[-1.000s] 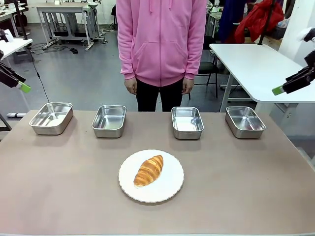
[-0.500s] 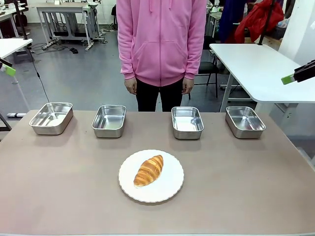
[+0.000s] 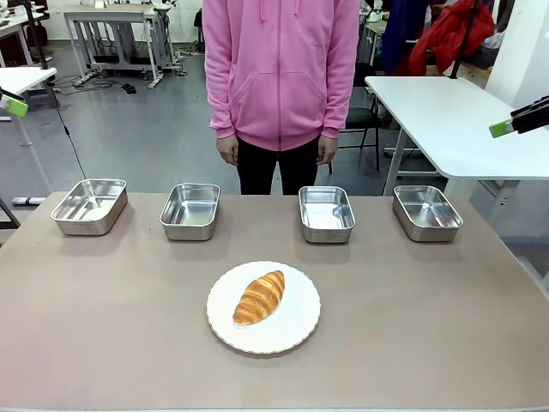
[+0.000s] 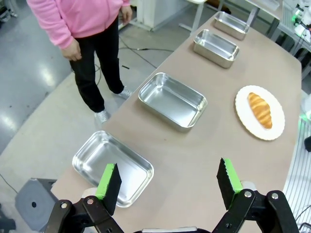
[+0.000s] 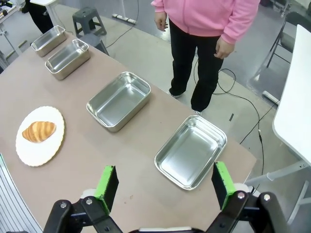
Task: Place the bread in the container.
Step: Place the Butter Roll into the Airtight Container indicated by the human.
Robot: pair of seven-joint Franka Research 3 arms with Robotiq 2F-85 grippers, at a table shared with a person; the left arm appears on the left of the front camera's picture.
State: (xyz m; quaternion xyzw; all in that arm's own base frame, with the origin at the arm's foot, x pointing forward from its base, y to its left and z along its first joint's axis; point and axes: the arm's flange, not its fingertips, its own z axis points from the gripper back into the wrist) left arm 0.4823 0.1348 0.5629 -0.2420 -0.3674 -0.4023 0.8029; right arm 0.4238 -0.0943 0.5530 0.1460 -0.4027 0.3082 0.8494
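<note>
Bread point(image 3: 260, 297) lies diagonally on white plate point(image 3: 302, 321) in middle of table point(image 3: 429, 326).

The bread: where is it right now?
In the front view the bread lies on the white plate mid-table, nearer the robot than the left inner pan and the right inner pan.

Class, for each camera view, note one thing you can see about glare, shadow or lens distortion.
Front view: even light, all sharp; the second pan from the right shows a white glare patch, and the plate casts a thin soft shadow. Left wrist view: the table runs diagonally, slightly bowed; glare patches on the floor. Right wrist view: similar skew; the nearest pan mirrors pale light.
</note>
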